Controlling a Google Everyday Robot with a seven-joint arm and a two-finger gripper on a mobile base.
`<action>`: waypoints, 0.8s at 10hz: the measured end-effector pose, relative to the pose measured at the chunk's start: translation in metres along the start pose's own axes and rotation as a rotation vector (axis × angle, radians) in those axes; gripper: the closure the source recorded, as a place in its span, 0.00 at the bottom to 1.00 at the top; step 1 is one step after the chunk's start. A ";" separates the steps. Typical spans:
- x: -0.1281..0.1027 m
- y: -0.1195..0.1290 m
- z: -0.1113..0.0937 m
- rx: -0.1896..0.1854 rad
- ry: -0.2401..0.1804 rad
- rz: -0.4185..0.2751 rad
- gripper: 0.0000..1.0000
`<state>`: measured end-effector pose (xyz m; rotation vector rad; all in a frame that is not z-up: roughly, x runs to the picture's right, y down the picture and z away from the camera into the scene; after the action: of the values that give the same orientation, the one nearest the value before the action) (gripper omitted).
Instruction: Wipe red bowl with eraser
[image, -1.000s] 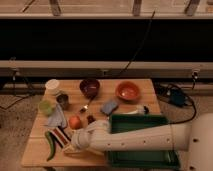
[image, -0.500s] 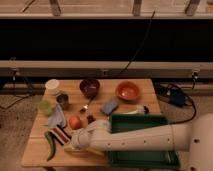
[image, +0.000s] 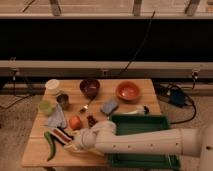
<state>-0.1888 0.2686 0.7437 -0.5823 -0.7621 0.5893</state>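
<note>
Gripper (image: 71, 142): fingers clenched on the eraser (image: 62, 135), low at the table's (image: 150, 102) front-left corner. Eraser: striped block at the fingertips, just beside the green chilli (image: 49, 144). Red bowl (image: 128, 91): well apart, near the far right edge.

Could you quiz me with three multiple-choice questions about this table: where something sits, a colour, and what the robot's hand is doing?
1. Where is the red bowl?
A. back right of the table
B. front left
C. in the green tray

2. What colour is the chilli?
A. yellow
B. green
C. purple

3. What is the gripper doing?
A. hanging open above the bowl
B. resting in the tray
C. shut on the eraser

Answers: 1 A, the bowl stands far right near the back edge. 2 B, it lies green at front left. 3 C, the gripper sits low at the striped block.
</note>
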 end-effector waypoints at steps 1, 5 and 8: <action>-0.007 -0.003 -0.008 0.006 -0.015 -0.006 1.00; -0.029 -0.026 -0.038 0.037 -0.060 -0.036 1.00; -0.030 -0.054 -0.064 0.083 -0.069 -0.042 1.00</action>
<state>-0.1426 0.1941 0.7280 -0.4705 -0.8092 0.6022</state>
